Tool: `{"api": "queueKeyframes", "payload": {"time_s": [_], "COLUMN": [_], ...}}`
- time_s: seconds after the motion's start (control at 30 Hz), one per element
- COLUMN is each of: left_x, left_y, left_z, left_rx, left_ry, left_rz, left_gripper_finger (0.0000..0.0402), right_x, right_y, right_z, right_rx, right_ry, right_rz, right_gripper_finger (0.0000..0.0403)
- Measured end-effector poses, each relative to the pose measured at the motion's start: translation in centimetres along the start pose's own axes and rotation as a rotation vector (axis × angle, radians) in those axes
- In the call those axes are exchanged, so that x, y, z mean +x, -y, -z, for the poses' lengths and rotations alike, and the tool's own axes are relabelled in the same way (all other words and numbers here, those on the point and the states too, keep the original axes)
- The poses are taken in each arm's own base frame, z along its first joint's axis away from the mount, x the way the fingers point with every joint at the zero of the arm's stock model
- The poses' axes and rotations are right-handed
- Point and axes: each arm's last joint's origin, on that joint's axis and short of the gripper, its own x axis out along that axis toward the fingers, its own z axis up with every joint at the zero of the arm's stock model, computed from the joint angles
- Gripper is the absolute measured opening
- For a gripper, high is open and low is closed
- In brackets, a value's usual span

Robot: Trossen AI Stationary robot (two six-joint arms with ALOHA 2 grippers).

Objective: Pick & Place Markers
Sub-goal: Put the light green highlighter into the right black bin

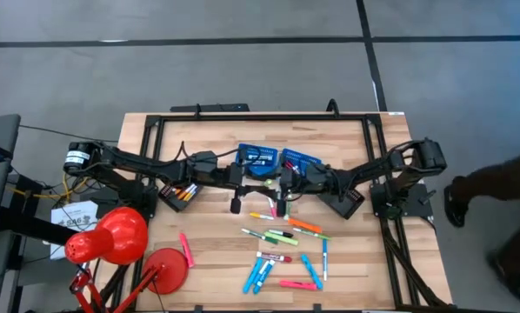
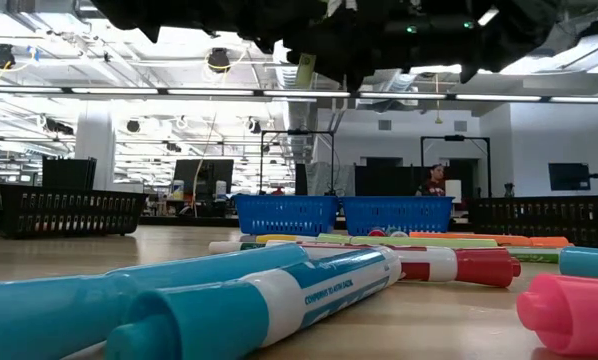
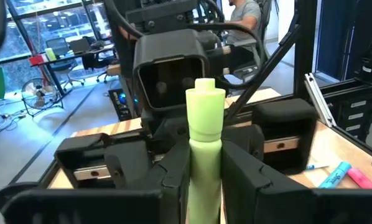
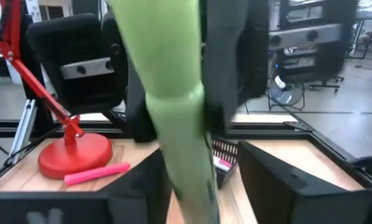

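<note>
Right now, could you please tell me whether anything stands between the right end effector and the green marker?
Nothing visible does. The left end effector is shut on the green marker, holding it above the table's middle, and the marker's free end sits between the open fingers of the right end effector.

A light green marker (image 3: 204, 143) stands between the dark fingers of the left end effector (image 3: 206, 180). Pink, blue, green, orange and white markers (image 1: 286, 256) lie on the pale wood surface (image 1: 216, 252). Two blue perforated baskets (image 1: 277, 160) sit at twelve o'clock; a red lamp (image 1: 121, 239) at eight.
</note>
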Motion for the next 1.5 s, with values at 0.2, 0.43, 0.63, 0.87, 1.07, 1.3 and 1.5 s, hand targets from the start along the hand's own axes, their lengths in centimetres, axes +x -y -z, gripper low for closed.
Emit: {"api": "queueKeyframes", "payload": {"time_s": [0.2, 0.43, 0.63, 0.87, 1.07, 1.3, 1.5], "left_x": [0.0, 0.0, 0.0, -0.1, -0.1, -0.1, -0.1], "left_y": [0.0, -0.1, -0.1, -0.2, -0.2, -0.2, -0.2], "left_z": [0.1, 0.1, 0.2, 0.8, 0.8, 0.8, 0.8], "left_rx": [-0.007, -0.011, -0.002, -0.004, -0.007, -0.007, -0.008], "left_ry": [-0.012, -0.014, -0.024, -0.103, -0.105, -0.106, -0.105], "left_rz": [-0.004, -0.025, -0.029, -0.118, -0.13, -0.131, -0.132], "left_gripper_finger": [0.007, 0.0079, 0.0107, 0.0135, 0.0136, 0.0129, 0.0127], "right_x": [0.5, 0.0, -1.5, -5.5, -10.9, -16.1, -17.8], "right_y": [-0.1, -0.4, -0.8, -1.2, -0.6, 0.7, 0.3], "right_z": [0.2, -0.5, -1.9, -4.7, -5.5, -3.0, 0.5], "right_rx": [-0.013, -0.05, -0.071, -0.149, 0.002, 0.271, 0.485], "right_ry": [-0.061, -0.087, -0.163, -0.295, -0.457, -0.778, -1.043], "right_rz": [-0.01, -0.005, 0.131, 0.292, 0.577, 0.748, 0.747], "right_gripper_finger": [0.0064, 0.0044, 0.0054, 0.0045, 0.0056, 0.005, 0.0056]}}
